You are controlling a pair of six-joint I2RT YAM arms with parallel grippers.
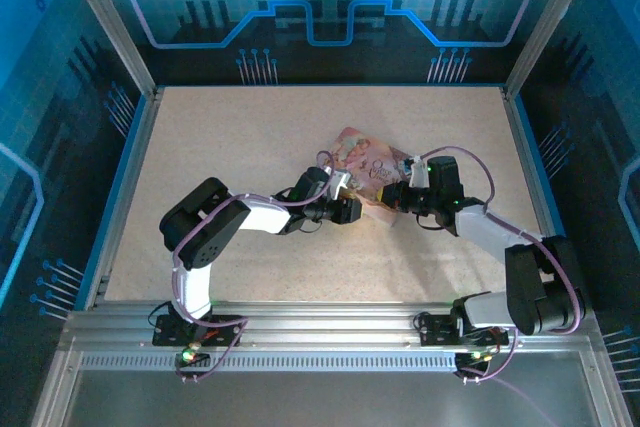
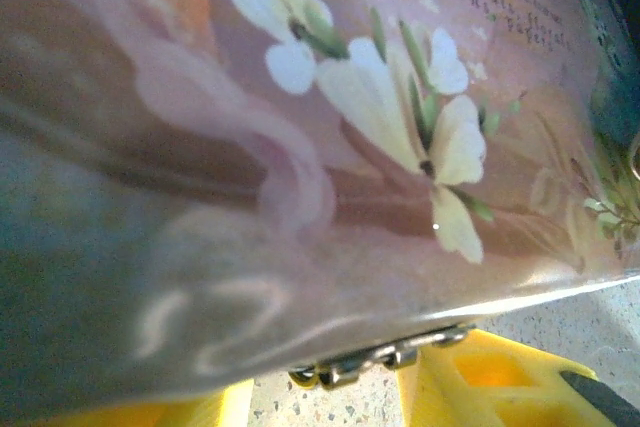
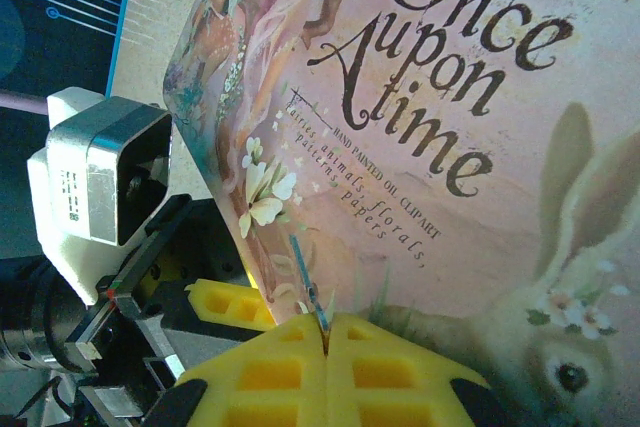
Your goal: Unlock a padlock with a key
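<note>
My right gripper (image 3: 325,335) is pressed shut, with its two yellow pads (image 3: 400,372) squeezed together. Pinched between them is the key (image 3: 303,269). It is a thin grey-blue sliver that sticks out past the tips. It points at the picture side of the pink tin (image 3: 480,147), just beyond these jaws and near some painted white flowers. The tin says "Once upon a time" and has a rabbit on it. The padlock is too small for me to tell where it is.

My left gripper (image 1: 348,210) is just to the left of my right jaws, at the tin's edge. Its yellow pads (image 2: 485,372) stand wide apart, with bare table (image 1: 220,147) between them. The tin's side is right above these pads, very close. A small metal piece (image 2: 375,357) sits on the tin's bottom edge, between the two pads. I cannot tell if these pads touch the tin.
</note>
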